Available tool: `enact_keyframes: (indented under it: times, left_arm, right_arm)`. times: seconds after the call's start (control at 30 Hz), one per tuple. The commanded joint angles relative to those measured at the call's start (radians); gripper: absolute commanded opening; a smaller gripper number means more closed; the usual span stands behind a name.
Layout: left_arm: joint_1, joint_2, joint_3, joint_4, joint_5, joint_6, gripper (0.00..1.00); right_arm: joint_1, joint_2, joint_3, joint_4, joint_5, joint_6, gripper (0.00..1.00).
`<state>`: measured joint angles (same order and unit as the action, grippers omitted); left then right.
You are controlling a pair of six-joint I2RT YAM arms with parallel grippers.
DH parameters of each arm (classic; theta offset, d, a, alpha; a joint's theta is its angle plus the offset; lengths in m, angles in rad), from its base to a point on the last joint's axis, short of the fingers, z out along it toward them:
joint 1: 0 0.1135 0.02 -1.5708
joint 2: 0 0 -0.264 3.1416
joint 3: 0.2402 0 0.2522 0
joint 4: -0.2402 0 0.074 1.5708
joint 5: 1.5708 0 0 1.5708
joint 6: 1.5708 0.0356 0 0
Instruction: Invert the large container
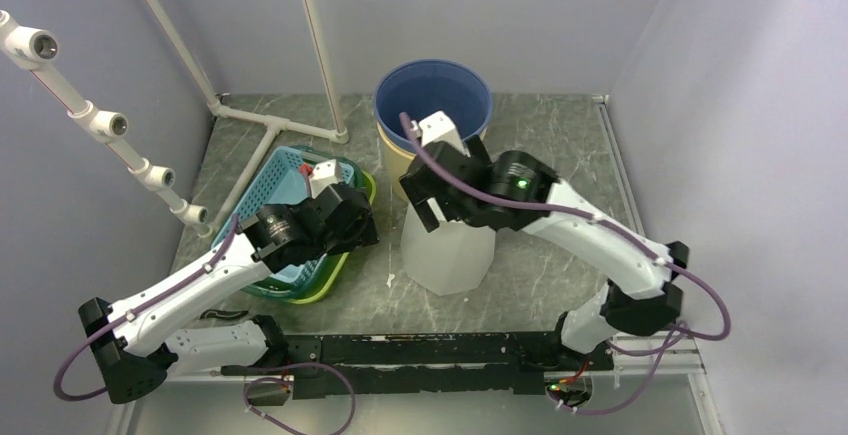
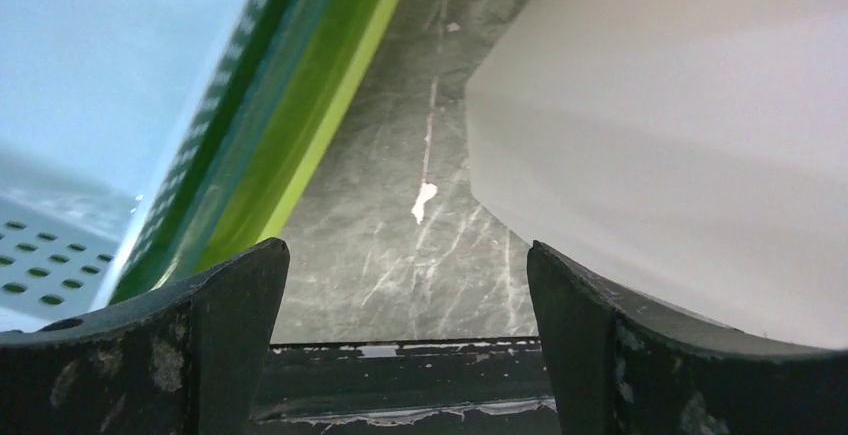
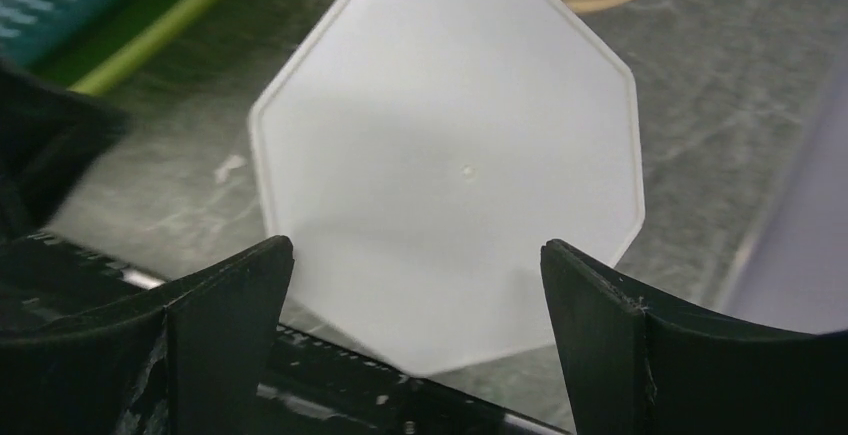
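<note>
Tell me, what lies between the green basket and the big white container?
Only bare tabletop, with one small white fleck on it. The left wrist view shows this best, between the green basket and white container.

Left arm (image 1: 185, 290) and right arm (image 1: 605, 235) are showing white shells, black joints, purple cables (image 1: 716, 301) trailing; left gripper (image 2: 403, 248) is looking scuffed.

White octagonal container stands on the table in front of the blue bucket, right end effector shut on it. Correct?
No: the right end effector is open, fingers spread wide over the white octagonal container, as the right wrist view shows. The container does stand on the table in front of the blue bucket.
</note>
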<state>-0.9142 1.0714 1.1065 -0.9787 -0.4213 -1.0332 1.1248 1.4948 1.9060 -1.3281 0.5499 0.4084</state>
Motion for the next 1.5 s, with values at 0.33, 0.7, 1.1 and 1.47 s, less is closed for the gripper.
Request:
enact_keyframes:
  times: [0.33, 0.7, 1.1, 1.47]
  left_arm:
    - [-0.004, -0.066, 0.019, -0.160, -0.126, -0.146, 0.95]
    - [-0.005, -0.003, 0.140, -0.233, -0.199, 0.054, 0.95]
    - [-0.002, 0.017, 0.063, -0.134, -0.103, 0.037, 0.95]
    - [-0.001, 0.042, 0.021, -0.035, -0.001, 0.035, 0.95]
  right_arm:
    - [0.073, 0.017, 0.014, 0.146, 0.098, -0.069, 1.00]
    - [0.073, 0.003, -0.176, 0.212, 0.307, -0.122, 1.00]
    - [0.064, -0.084, -0.336, 0.218, 0.348, -0.068, 1.00]
    - [-0.270, -0.285, -0.448, 0.238, 0.157, 0.026, 1.00]
